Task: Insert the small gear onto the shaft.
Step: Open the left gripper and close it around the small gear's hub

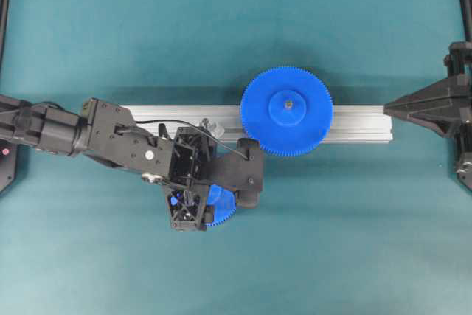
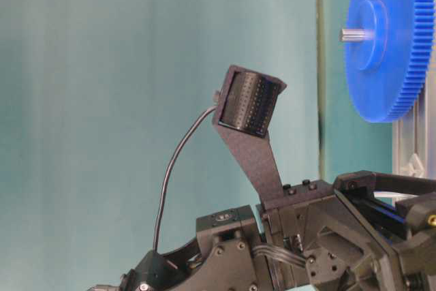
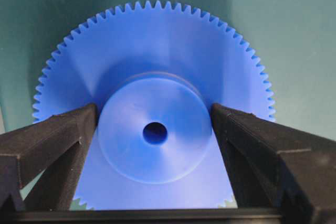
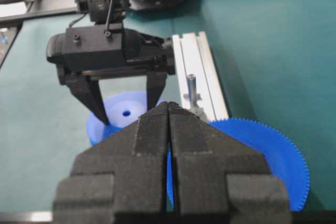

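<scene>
A: Biggest first: what covers the table?

B: A teal mat (image 1: 110,35), matte and smooth. Across its middle lies a ribbed aluminium rail (image 1: 361,125), long and slotted.

A: And on the rail?

B: The larger blue gear (image 1: 287,111), a plastic disc with fine teeth all round, a raised round hub and a metal pin through its centre. It sits on the rail's right part.

A: The arms?

B: Both are black with angular, matte plastic fingers. The left gripper (image 3: 155,129) points down over the small gear (image 3: 152,103), its jaws spread wide, one finger on each side of the gear's hub. In the left wrist view they flank the hub closely, though I cannot tell whether they touch it. The right gripper (image 4: 169,129) sits at the right edge of the table, well apart from the rest, its two fingers pressed together with nothing between them.

A: Where exactly is the small gear?

B: Flat on the mat, just beside the rail on its near side, left of the larger gear. Same blue plastic, toothed rim, smooth hub, round centre hole.

A: The shaft?

B: The shaft (image 4: 191,85), a thin grey metal pin, stands upright on a small clear mount on the rail, bare, near the small gear.
</scene>
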`<state>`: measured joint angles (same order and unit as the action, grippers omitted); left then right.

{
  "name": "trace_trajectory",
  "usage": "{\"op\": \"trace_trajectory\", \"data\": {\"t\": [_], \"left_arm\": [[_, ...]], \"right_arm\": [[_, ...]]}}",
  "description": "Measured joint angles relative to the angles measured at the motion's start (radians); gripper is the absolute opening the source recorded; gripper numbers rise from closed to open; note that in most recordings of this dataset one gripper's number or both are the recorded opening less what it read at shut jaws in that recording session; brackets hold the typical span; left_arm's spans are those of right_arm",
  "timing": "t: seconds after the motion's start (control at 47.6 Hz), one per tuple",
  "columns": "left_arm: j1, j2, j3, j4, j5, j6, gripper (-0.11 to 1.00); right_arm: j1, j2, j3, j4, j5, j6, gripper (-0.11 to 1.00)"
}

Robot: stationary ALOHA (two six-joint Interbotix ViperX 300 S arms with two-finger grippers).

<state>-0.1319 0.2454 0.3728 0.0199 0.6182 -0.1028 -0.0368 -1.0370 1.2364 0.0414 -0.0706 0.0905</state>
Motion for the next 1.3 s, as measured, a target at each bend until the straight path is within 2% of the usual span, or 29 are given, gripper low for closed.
{"op": "trace_trajectory", "data": {"t": [0.673, 0.778, 0.904, 1.303], "left_arm": [[0.000, 0.000, 0.002, 0.000, 0.000, -0.002, 0.91], [0.000, 0.000, -0.002, 0.000, 0.012, -0.002, 0.86], [-0.003, 0.000, -0.008, 0.000, 0.034, 0.003, 0.69], [-0.005, 0.002, -0.015, 0.002, 0.052, 0.012, 0.69]], "right_arm": [[0.002, 0.000, 0.000, -0.002, 0.002, 0.000, -0.01], [0.000, 0.000, 0.000, -0.002, 0.002, 0.000, -0.01], [0.000, 0.000, 0.002, -0.002, 0.002, 0.000, -0.01], [0.000, 0.000, 0.000, -0.002, 0.002, 0.000, -0.01]]}}
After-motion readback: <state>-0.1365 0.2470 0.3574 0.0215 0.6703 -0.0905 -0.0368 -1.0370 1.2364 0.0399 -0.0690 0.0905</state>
